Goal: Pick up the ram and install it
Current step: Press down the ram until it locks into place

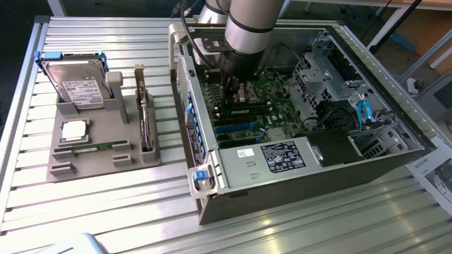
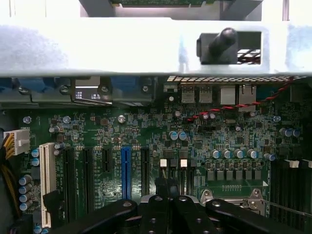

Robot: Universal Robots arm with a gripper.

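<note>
I have gripper [image 2: 168,195] closed, empty | low over motherboard [image 2: 146,146] inside case [image 1: 339,159] | ram [image 1: 92,145] in motherboard slot

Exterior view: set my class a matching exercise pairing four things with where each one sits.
1 silver hard drive with blue rails
2 square silver processor chip
3 long green circuit-board stick
4 gripper

A inside the open black computer case
B upright at the grey holder's far end
C flat in the holder's middle
D in a slot at the holder's near end

Pairs: 1-B, 2-C, 3-D, 4-A
</note>
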